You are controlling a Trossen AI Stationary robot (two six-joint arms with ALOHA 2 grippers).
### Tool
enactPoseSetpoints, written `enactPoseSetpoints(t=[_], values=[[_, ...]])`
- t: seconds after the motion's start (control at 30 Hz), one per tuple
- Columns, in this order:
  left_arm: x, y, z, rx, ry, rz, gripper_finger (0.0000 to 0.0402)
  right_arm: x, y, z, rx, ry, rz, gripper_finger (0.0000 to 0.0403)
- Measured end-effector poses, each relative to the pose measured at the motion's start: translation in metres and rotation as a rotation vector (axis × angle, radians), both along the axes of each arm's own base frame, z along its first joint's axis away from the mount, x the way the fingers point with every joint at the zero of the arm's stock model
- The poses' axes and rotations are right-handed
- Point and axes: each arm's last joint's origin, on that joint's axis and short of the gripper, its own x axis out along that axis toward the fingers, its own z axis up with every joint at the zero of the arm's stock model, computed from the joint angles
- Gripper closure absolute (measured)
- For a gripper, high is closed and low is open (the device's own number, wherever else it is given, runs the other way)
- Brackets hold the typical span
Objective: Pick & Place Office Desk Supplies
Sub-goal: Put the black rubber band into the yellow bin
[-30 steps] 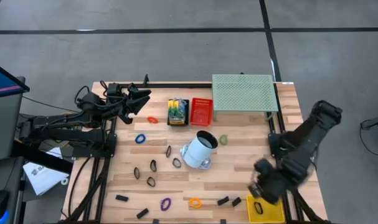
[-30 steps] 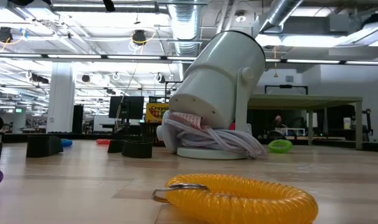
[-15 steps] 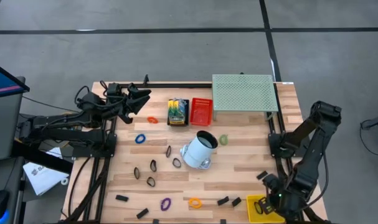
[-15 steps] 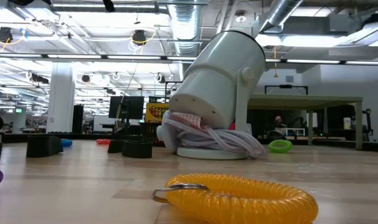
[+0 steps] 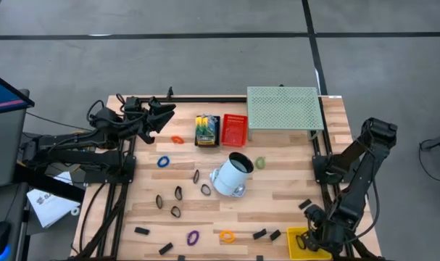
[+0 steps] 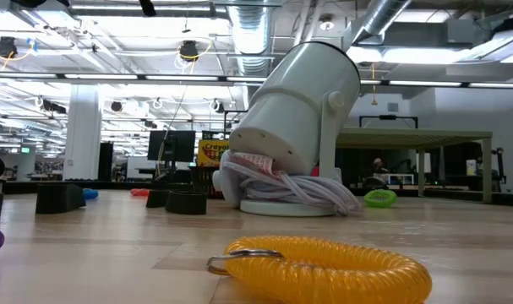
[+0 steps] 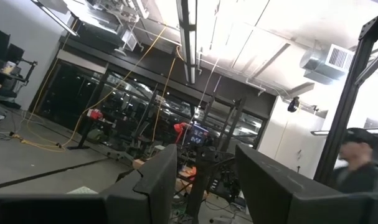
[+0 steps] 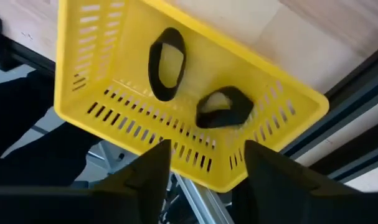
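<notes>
Office desk supplies lie scattered on the wooden table: black binder clips point(image 5: 259, 234), black rings point(image 5: 177, 193), and orange point(image 5: 177, 139), blue point(image 5: 162, 162), purple point(image 5: 193, 236) and green point(image 5: 260, 163) rings. A crayon box point(image 5: 206, 130) is among them. A yellow coil ring point(image 6: 324, 266) lies near the front edge. My right gripper point(image 8: 204, 168) hangs open just above the yellow basket point(image 8: 101, 118) at the near right corner. Two black rings point(image 8: 167, 62) point(image 8: 223, 109) lie on the basket's floor. My left gripper point(image 7: 204, 180) is raised at the far left, open and with nothing between its fingers.
A white holder point(image 5: 233, 174) lies tipped at mid-table, with white cord spilling from it point(image 6: 290, 186). A red basket point(image 5: 234, 129) and a green mesh tray point(image 5: 283, 109) stand at the far edge. Black frame rails run along the table's sides.
My right gripper has gone down and toward the table's near right corner, ending over the yellow basket and tipped more steeply downward.
</notes>
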Motion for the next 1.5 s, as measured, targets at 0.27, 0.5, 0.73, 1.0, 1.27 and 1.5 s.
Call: enactPoseSetpoints(t=[0.27,0.5,0.73,1.0,1.27,1.5], values=[[0.0,0.0,0.0,-0.005,-0.002,0.008,0.0243,0.024,-0.011,0.011,-0.062,-0.117,-0.103,0.0172],[0.0,0.001,0.0,-0.013,-0.004,0.025,0.0243,0.062,-0.056,0.015,-0.177,-0.115,-0.131,0.0165],[-0.001,0.001,0.001,-0.031,-0.022,0.019,0.0243,0.078,-0.094,0.011,-0.261,-0.073,0.023,0.0145],[-0.001,0.001,0.002,-0.051,-0.033,0.008,0.0243,0.051,-0.105,-0.026,-0.145,-0.03,0.202,0.0142],[-0.001,0.001,0.002,-0.065,-0.037,0.005,0.0243,0.017,-0.122,-0.035,-0.13,-0.042,0.22,0.0142],[-0.003,0.001,0.005,-0.072,-0.076,0.0,0.0243,0.003,-0.128,-0.051,-0.128,-0.029,0.201,0.0142]])
